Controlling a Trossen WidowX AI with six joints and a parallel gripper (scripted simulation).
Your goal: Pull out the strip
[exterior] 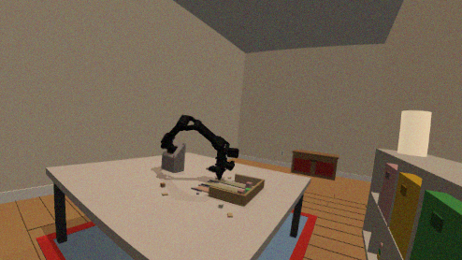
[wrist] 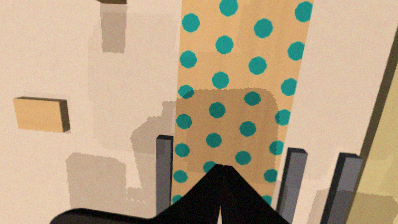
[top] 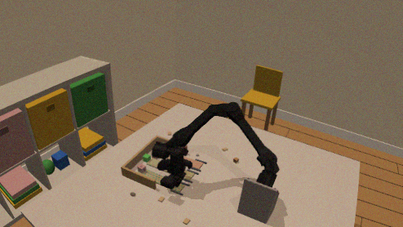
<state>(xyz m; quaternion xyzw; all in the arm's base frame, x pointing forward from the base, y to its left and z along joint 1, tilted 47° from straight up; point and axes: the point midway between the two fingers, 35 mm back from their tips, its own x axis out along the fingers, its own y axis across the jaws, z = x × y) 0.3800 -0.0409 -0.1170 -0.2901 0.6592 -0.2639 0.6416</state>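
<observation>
Low at the bottom centre of the wrist view, the claw [wrist: 220,172] had its two black fingers pressed together into a single point, with nothing visible between them, directly over the near end of the dotted strip [wrist: 240,75]. That strip, tan with teal spots, ran from the claw straight up to the top of the frame, and a darker shadow patch lay across its middle.

At the left of the wrist view, a small tan block [wrist: 41,114] lay on the tabletop [wrist: 125,60], well apart from the strip. Just left of the strip's near end stood a grey bar [wrist: 163,170], and two more grey bars [wrist: 292,182] stood to its right. At the far right edge a pale yellow-green strip [wrist: 387,165] showed in part.

In the top view, the wooden tray [top: 139,176] sat left of centre, with a pink cube [top: 142,167] and a green cube [top: 147,158] inside near its back wall; no label could be read at that size. The strips [top: 196,164] reached out of the tray's open side toward the right, partly hidden by the black arm [top: 220,118], which bent down over them from its grey base [top: 257,202] at the lower right.
</observation>
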